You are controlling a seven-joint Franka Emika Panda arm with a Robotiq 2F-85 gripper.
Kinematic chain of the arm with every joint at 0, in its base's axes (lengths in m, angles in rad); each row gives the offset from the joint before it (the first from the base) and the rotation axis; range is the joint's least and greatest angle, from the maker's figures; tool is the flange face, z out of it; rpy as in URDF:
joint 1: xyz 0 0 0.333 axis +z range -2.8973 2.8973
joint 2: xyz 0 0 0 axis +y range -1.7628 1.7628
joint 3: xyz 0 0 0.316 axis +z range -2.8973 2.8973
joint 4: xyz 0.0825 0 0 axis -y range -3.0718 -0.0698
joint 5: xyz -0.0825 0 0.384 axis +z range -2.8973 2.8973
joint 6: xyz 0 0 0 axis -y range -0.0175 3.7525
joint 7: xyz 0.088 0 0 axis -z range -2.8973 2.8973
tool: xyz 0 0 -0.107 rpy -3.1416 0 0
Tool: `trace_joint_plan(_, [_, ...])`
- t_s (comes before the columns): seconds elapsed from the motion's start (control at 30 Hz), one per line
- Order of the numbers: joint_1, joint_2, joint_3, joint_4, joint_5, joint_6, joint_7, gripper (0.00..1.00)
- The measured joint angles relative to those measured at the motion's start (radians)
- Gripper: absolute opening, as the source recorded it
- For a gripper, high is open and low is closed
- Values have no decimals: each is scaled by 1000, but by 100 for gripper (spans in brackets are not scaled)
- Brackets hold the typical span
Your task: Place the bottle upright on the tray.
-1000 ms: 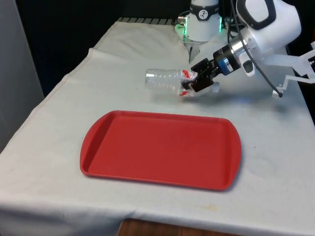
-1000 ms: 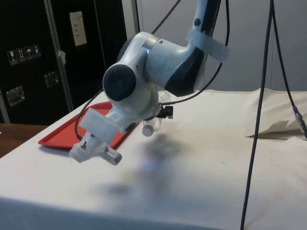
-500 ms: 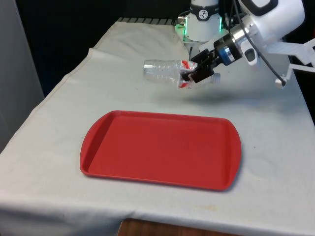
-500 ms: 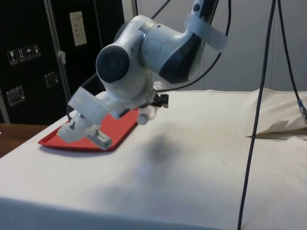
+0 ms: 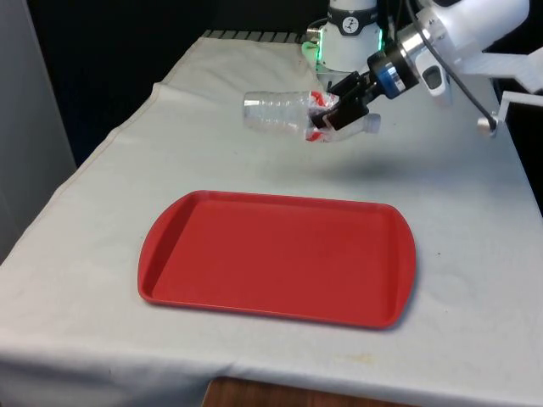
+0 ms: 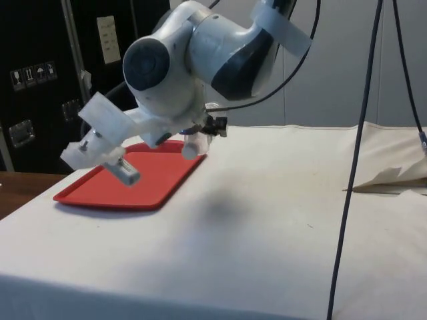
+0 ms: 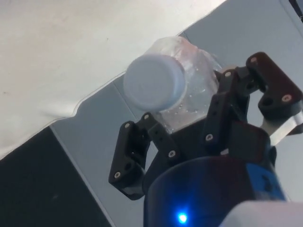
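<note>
A white cloth (image 5: 102, 212) covers the table, with black curtains behind it in the front view and dark cabinets (image 6: 40, 73) behind it in the side view. There is one red tray (image 5: 276, 256), one clear plastic bottle (image 5: 280, 113) and one gripper (image 5: 339, 108). From the front view's left: bare cloth, then the tray lying flat with cloth open on all its sides, its near rim close to the table's front edge. Beyond the tray's far rim the bottle hangs in the air, lying level, base towards the front view's left. The gripper's fingers (image 7: 137, 146) are clamped on the bottle near its white cap (image 7: 154, 83).
</note>
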Motion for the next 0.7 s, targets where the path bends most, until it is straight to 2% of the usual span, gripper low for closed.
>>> trace_joint_plan(0.7, [-13,-82,-8,27,59,-1,-109,0])
